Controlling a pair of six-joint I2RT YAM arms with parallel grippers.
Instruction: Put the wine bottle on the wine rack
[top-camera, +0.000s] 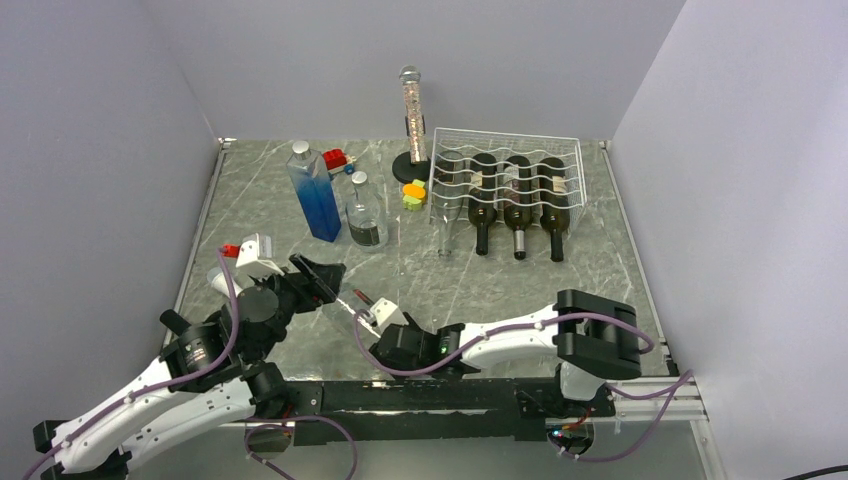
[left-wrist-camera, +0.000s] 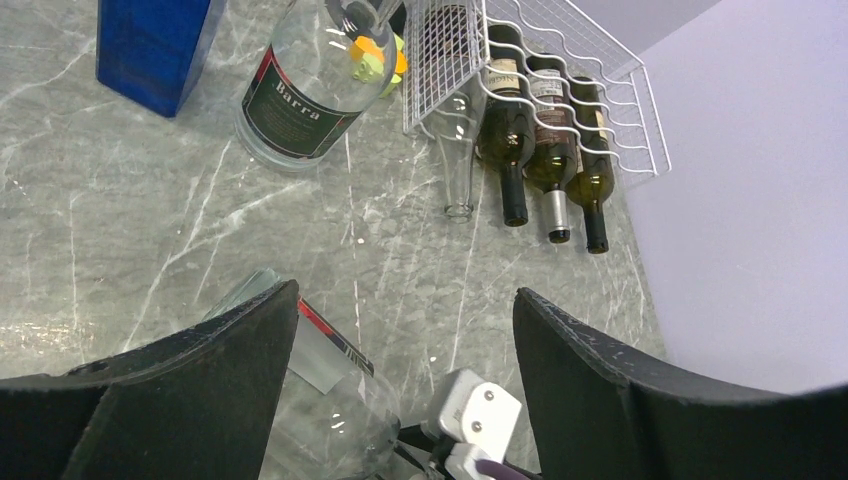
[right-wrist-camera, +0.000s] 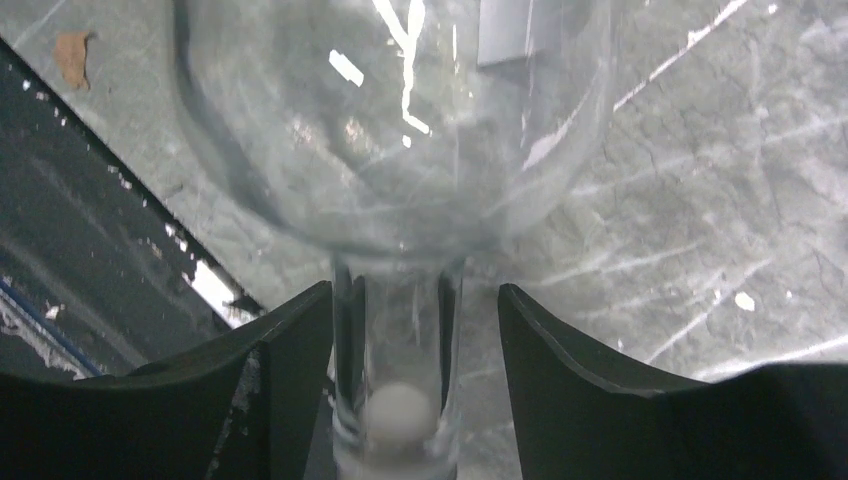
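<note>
A clear empty wine bottle (top-camera: 345, 300) lies on its side at the front of the marble table, between my two grippers. In the left wrist view its body (left-wrist-camera: 330, 400) lies beyond and below the left finger, and the other finger stands well apart. My left gripper (left-wrist-camera: 405, 290) is open and empty. My right gripper (right-wrist-camera: 415, 290) straddles the bottle's neck (right-wrist-camera: 400, 380), open, with a gap on the right side. In the top view the left gripper (top-camera: 318, 278) and the right gripper (top-camera: 375, 312) sit close together. The white wire wine rack (top-camera: 505, 165) stands at the back right. It holds three dark bottles and one clear one.
A blue square bottle (top-camera: 315, 195) and a round clear labelled bottle (top-camera: 366, 212) stand at mid-left. A tall glitter tube on a black base (top-camera: 411, 115), red toy blocks (top-camera: 335, 158) and a yellow-green toy (top-camera: 414, 192) sit behind them. A white and red object (top-camera: 255, 250) lies near the left arm.
</note>
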